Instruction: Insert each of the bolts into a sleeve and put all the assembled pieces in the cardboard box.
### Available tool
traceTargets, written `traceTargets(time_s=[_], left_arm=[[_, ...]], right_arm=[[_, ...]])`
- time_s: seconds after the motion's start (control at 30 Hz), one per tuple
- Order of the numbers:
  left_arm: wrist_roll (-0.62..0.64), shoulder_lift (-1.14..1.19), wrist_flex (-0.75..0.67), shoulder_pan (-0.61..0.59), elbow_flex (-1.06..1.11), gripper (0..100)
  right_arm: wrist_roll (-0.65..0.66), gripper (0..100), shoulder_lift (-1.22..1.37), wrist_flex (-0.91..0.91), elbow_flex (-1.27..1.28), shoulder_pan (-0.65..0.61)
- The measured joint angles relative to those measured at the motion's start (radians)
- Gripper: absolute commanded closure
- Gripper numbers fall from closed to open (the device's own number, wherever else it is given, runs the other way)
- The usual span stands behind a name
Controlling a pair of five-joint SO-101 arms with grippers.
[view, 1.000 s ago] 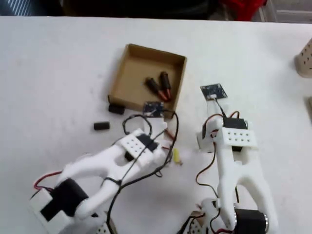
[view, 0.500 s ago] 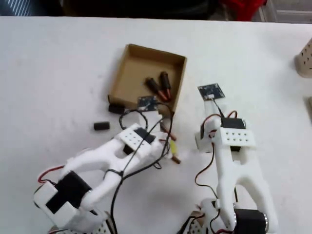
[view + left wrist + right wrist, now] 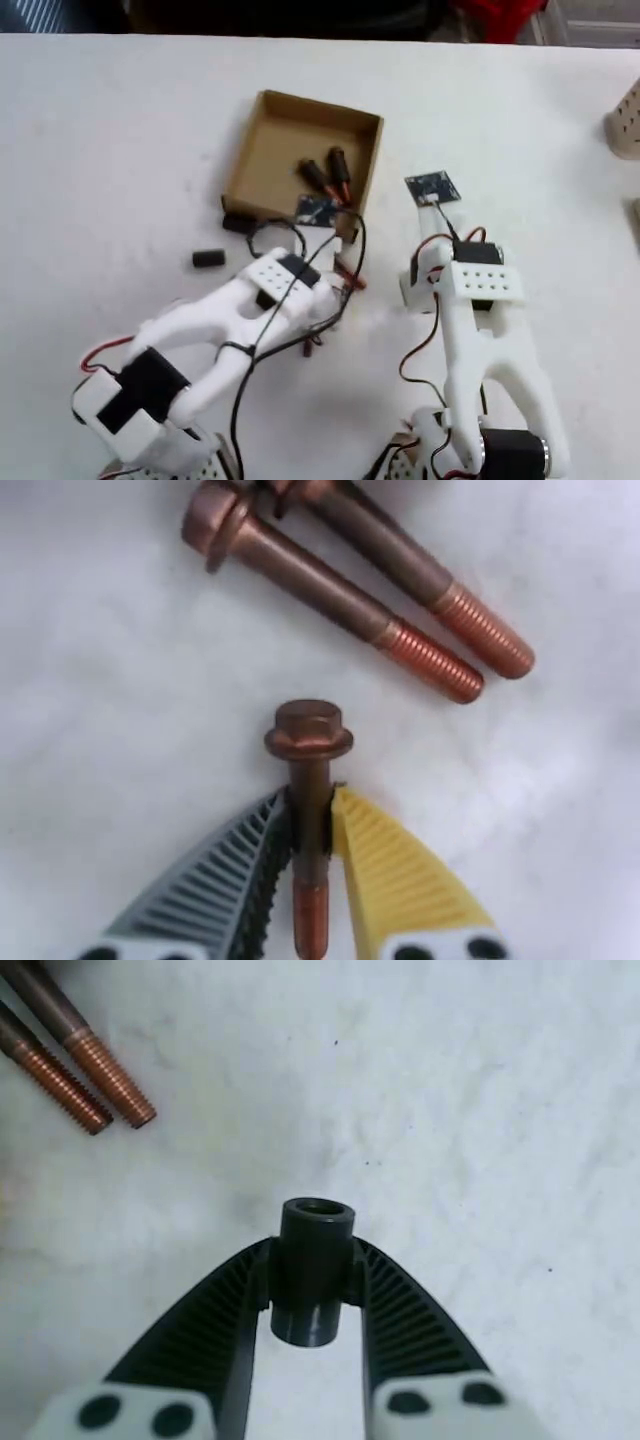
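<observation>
My left gripper (image 3: 310, 800), with one grey and one yellow finger, is shut on the shank of a copper bolt (image 3: 309, 735) whose head points away. Two more bolts (image 3: 330, 590) lie side by side on the white table just beyond it. My right gripper (image 3: 314, 1250) is shut on a black sleeve (image 3: 316, 1222) with its open bore facing outward. In the high view the cardboard box (image 3: 262, 150) holds two assembled pieces (image 3: 325, 178). The left arm (image 3: 270, 295) sits just in front of the box, and the right arm (image 3: 465, 290) is beside it.
Two loose black sleeves (image 3: 208, 259) (image 3: 238, 223) lie left of the box's near corner. The threaded ends of two bolts (image 3: 95, 1055) lie off to one side of my right gripper. A pale perforated object (image 3: 625, 120) stands at the table's right edge.
The left arm's wrist has shifted back toward the box after dipping to the bolts. Its yellow finger is now hidden under the arm. The right arm has barely moved.
</observation>
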Motion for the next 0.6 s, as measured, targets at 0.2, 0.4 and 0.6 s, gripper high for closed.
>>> traceTargets(time_s=[0.2, 0.4, 0.6], left_arm=[[-0.023, -0.091, -0.023, -0.080, 0.091, 85], [-0.106, -0.152, -0.074, -0.120, 0.158, 70], [-0.112, -0.153, -0.071, -0.120, 0.164, 69]], right_arm=[[0.000, 98.1, 0.000, 0.000, 0.000, -0.003], [0.000, 98.1, 0.000, 0.000, 0.000, -0.003], [0.000, 98.1, 0.000, 0.000, 0.000, -0.003]])
